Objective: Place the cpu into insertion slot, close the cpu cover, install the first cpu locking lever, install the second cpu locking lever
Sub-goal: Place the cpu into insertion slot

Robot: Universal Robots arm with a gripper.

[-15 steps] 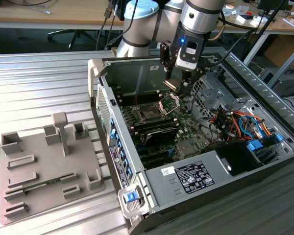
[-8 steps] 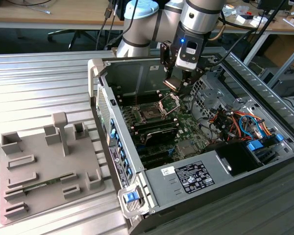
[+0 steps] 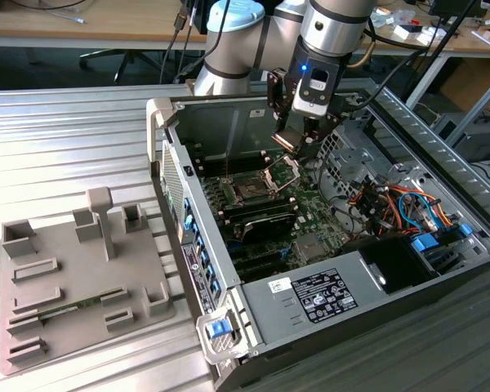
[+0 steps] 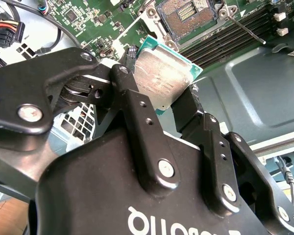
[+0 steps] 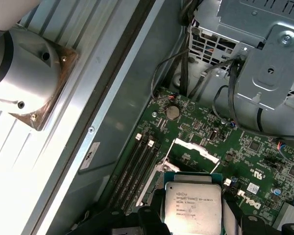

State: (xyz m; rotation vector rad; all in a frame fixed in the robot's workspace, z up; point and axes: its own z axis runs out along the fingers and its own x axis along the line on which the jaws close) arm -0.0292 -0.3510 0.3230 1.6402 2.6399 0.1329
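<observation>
My gripper (image 3: 297,140) hangs inside the open computer case (image 3: 198,245), shut on the cpu (image 3: 287,139). In both wrist views the cpu (image 4: 162,78) (image 5: 192,206) shows its silvery metal top, pinched at two opposite edges by the black fingers (image 4: 133,105). It is held in the air, apart from the board. The insertion slot (image 3: 249,192) (image 4: 185,13) lies bare on the green motherboard, off to one side of the chip. The cpu cover (image 3: 282,169) (image 5: 196,149) stands raised on its hinge beside the slot. A thin locking lever (image 4: 248,32) sticks out over the memory slots.
A grey fixture tray (image 3: 73,278) with upright blocks lies on the ribbed table at the exterior view's left. Inside the case are memory slots (image 5: 139,166), a power supply (image 3: 327,296), a metal drive cage (image 5: 264,63) and coloured cables (image 3: 392,204).
</observation>
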